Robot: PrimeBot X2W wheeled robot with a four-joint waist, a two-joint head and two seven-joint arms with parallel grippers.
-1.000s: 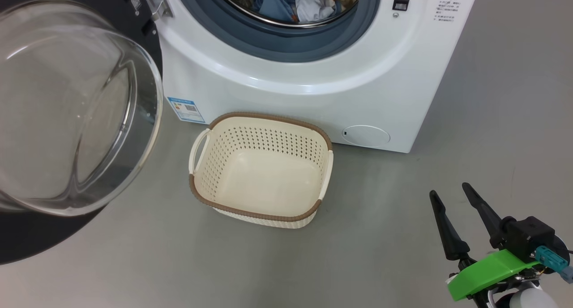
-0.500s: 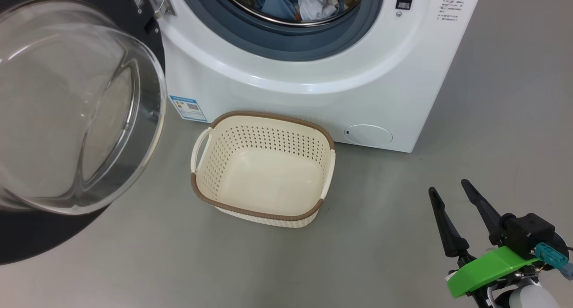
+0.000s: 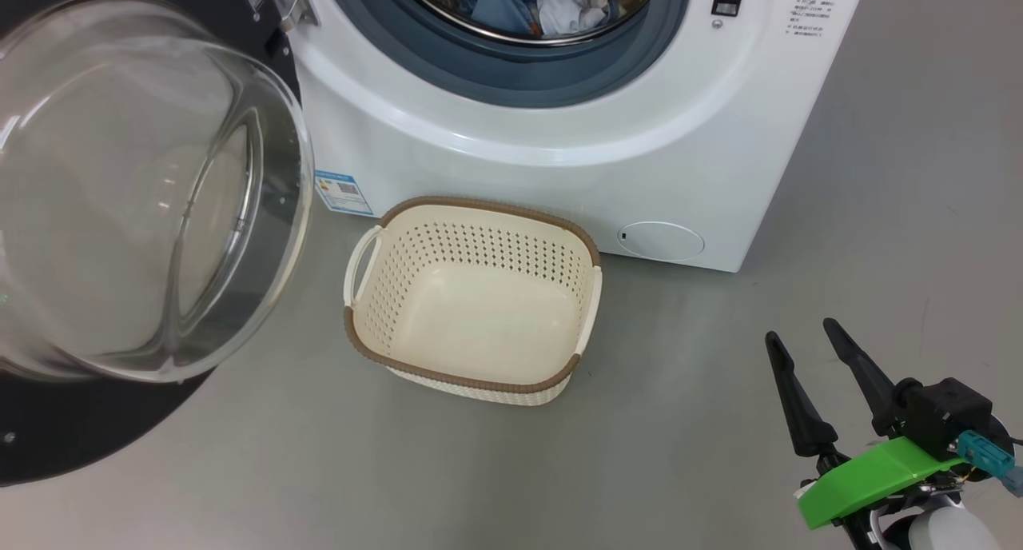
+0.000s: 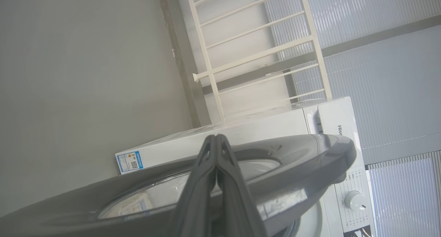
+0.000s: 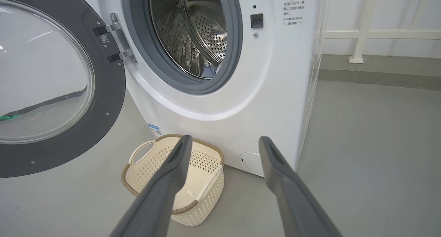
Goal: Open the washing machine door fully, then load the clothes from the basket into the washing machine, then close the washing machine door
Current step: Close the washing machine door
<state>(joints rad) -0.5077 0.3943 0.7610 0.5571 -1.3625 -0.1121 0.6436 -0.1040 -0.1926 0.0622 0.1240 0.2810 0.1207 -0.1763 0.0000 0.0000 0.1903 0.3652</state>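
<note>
Head view | basket [image 3: 479, 206] empty, clothes [image 3: 551, 2] in washer [image 3: 559, 174] at 12 o'clock | door [image 3: 144, 198] wide open at 9 | right gripper [image 3: 801, 331] open, empty, at 5 | left gripper [image 4: 216, 137] pinched shut, empty, beside door | step: shut door | next: push it round to washer

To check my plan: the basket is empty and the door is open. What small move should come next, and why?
Probably push the washing machine door closed with the left claw, which is shut and sits by the door's outer side: the basket is empty and the clothes lie in the drum.
</note>
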